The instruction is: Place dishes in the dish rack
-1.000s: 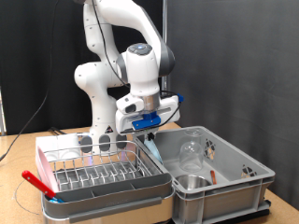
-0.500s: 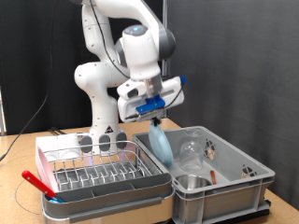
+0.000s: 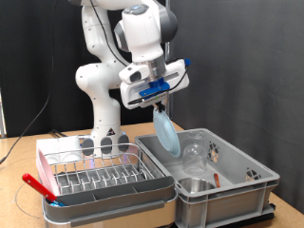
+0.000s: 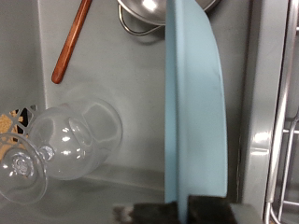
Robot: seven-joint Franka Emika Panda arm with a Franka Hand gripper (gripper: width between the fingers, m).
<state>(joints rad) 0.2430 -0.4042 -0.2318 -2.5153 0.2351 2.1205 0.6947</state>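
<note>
My gripper point(image 3: 158, 98) is shut on the rim of a light blue plate point(image 3: 167, 136), which hangs edge-down above the grey tub's point(image 3: 249, 180) left side. In the wrist view the gripper point(image 4: 176, 208) clamps the plate point(image 4: 196, 103) seen edge-on. Below it in the tub lie a clear glass point(image 4: 65, 142) on its side, a shiny metal cup point(image 4: 148, 14) and a brown-handled utensil point(image 4: 71, 42). The glass point(image 3: 195, 150) and the cup point(image 3: 196, 185) also show in the exterior view. The silver wire dish rack point(image 3: 103, 174) in its white-grey tray stands at the exterior view's left of the tub.
A red strip point(image 3: 34, 182) lies at the rack tray's left front corner. Three dark round pieces point(image 3: 103, 144) stand at the rack's back. The robot base rises behind the rack. A cable runs along the table at the far left.
The gripper has risen with the blue plate, lifting it from low in the tub's left side until its top is above the rim, and turned slightly.
</note>
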